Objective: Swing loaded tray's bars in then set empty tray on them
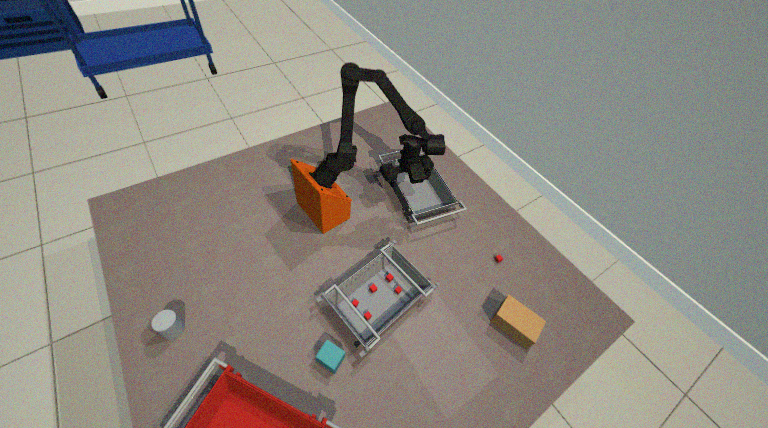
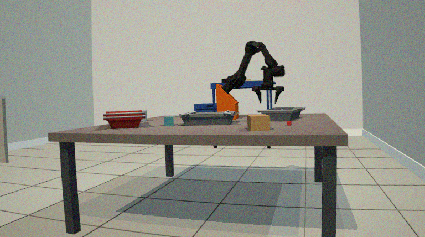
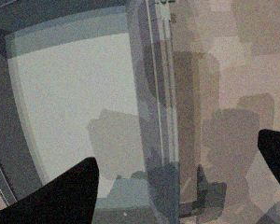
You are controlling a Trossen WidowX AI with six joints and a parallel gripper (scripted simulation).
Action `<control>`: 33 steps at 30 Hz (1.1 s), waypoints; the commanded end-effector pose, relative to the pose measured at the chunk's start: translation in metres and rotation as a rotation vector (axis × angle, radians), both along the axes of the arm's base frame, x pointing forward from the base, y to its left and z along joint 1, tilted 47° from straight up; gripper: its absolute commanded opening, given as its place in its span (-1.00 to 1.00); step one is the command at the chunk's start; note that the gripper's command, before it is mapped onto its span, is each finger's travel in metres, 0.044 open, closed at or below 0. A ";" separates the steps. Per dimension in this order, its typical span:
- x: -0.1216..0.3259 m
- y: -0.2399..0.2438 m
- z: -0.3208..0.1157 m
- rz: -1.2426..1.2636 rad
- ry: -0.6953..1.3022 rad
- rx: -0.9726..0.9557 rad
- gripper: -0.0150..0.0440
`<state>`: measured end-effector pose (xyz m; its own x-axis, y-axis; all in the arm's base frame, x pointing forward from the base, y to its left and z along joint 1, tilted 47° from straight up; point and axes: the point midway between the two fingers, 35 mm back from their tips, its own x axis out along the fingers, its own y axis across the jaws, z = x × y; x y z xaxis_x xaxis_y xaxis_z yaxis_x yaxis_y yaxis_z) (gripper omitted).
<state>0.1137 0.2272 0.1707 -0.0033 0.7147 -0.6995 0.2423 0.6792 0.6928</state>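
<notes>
While the gripper [image 1: 403,194] [image 2: 268,102] is hovering spread and unloaded over the empty grey tray's [image 1: 425,192] [image 2: 281,114] [image 3: 75,103] side wall, the loaded tray [image 1: 419,284] [image 2: 208,119] is standing apart, both bars lying across its top; a teal block [image 1: 330,356] [image 2: 168,120] is sitting beside it, a tan box [image 1: 518,319] [image 2: 258,122] farther off.

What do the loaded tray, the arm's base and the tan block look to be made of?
Loaded tray: probably smooth grey plastic; plain moulded-looking walls.
Base: painted metal or plastic, can't tell which; even orange faces, crisp edges.
Tan block: maybe wood or cardboard, matte; flat tan faces, no visible grain.
</notes>
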 end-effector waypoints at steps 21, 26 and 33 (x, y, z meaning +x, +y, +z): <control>-0.014 0.042 -0.036 -0.029 0.025 0.038 1.00; -0.016 0.055 -0.048 -0.029 0.026 0.039 1.00; -0.018 0.063 -0.057 -0.029 0.027 0.041 1.00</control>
<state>0.0952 0.2880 0.1180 -0.0057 0.7469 -0.6649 0.2756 0.6403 0.7169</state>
